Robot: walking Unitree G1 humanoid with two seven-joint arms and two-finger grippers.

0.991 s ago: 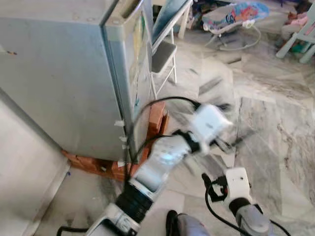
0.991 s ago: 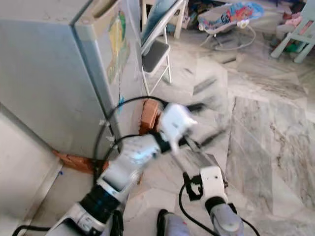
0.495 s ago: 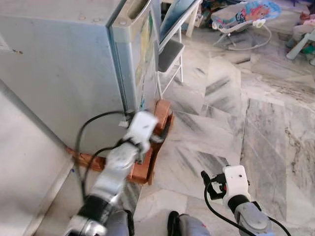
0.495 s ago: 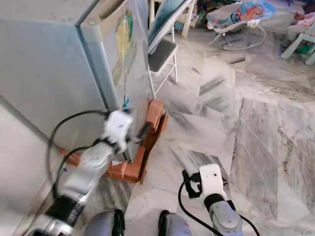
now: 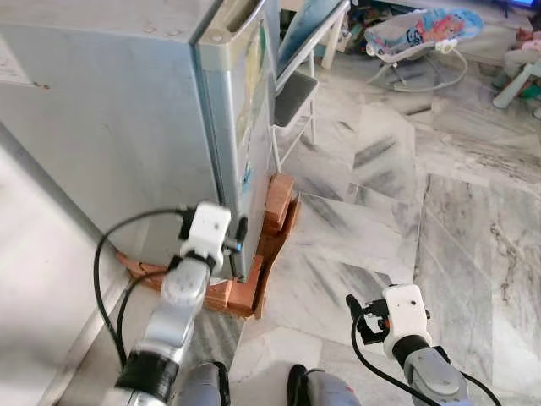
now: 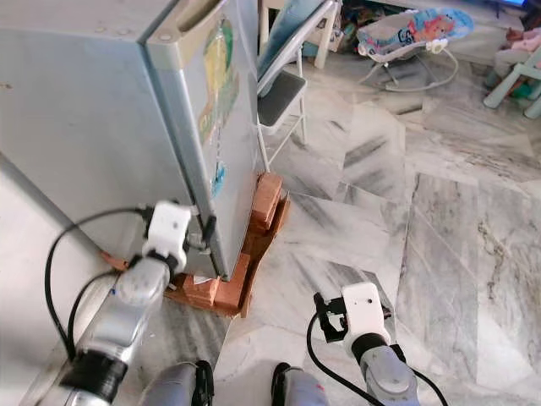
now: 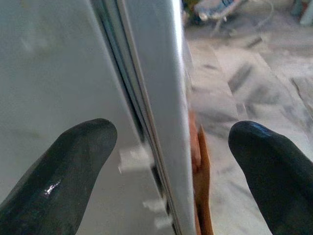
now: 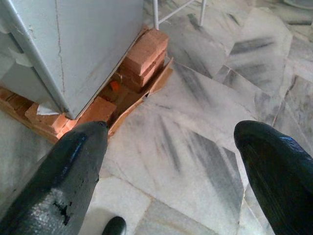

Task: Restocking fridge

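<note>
The grey fridge (image 5: 110, 127) stands at the left with its door (image 5: 256, 101) shut; stickers cover the door front. My left gripper (image 7: 171, 161) is open at the fridge door's front edge, well above the bottom. Its fingers (image 7: 68, 161) stand either side of the door's edge and seal, one over the fridge's side wall, the other over the floor. In the head views that wrist (image 5: 209, 228) sits right against the edge. My right gripper (image 8: 171, 147) is open and holds nothing, high over the marble floor at the bottom right, its wrist (image 5: 403, 309) pointing forward and slanting down.
The fridge rests on red bricks (image 5: 275, 199) with cardboard (image 8: 156, 81) beside them. A folding chair (image 5: 292, 85) stands just beyond the door, a baby bouncer (image 5: 418, 34) farther back. A pale wall (image 5: 34, 279) runs on the left. Marble floor (image 5: 406, 194) spreads to the right.
My left arm has swung from mid-floor leftward to the fridge door's edge and is still moving there. The right arm has stayed put. The camera shifted a little.
</note>
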